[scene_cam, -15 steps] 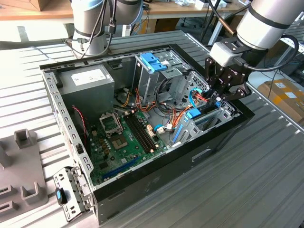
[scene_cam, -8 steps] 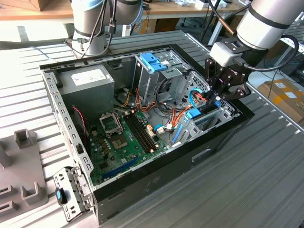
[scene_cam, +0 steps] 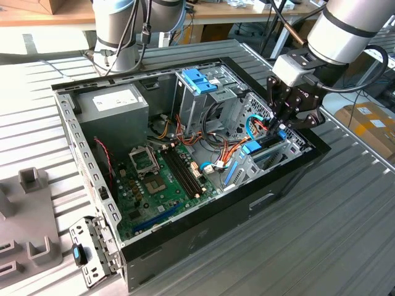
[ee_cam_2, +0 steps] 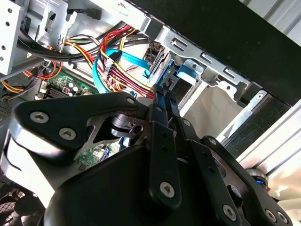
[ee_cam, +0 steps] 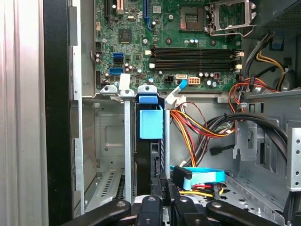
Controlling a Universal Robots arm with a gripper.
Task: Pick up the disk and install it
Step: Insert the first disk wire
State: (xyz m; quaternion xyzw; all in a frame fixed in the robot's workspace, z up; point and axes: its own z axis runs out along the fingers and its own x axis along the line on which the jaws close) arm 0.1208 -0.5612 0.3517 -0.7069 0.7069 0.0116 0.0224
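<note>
Reaching into the drive bay (scene_cam: 290, 145), jaws nearly closed, pinching the disk (ee_cam: 150, 141) edge

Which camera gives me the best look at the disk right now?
The first wrist view: the disk stands edge-on in its bay above the gripper. The exterior view shows its blue rail; the second wrist view, a blue edge.

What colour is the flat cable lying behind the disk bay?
Light blue; the flat cable shows best in the first wrist view, curving over red and yellow wires.
</note>
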